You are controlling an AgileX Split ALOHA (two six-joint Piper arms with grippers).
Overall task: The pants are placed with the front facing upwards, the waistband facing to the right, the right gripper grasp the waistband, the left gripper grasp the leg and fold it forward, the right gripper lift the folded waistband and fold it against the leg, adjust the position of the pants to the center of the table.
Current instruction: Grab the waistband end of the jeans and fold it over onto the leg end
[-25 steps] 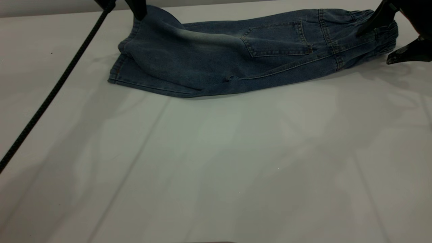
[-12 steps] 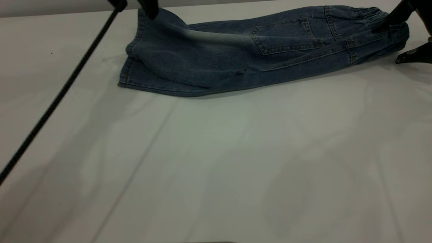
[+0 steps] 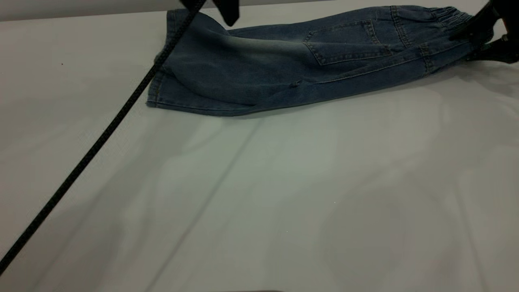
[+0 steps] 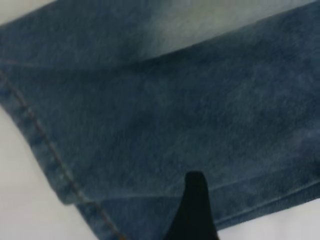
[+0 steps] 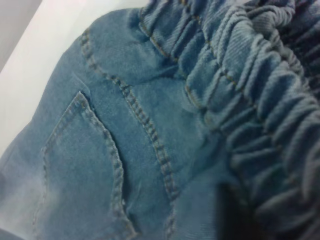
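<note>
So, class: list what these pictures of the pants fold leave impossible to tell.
1. The left gripper: exterior view, cut off by the top edge; hold on the pants unclear.
2. The right gripper: cut by the right edge, and dark against the waistband.
3. The lower leg layer: covered by the folded denim.

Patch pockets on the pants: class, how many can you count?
1. The patch pocket sits on the upper layer of the pants, toward the waistband. Others may be hidden underneath the fold.
</note>
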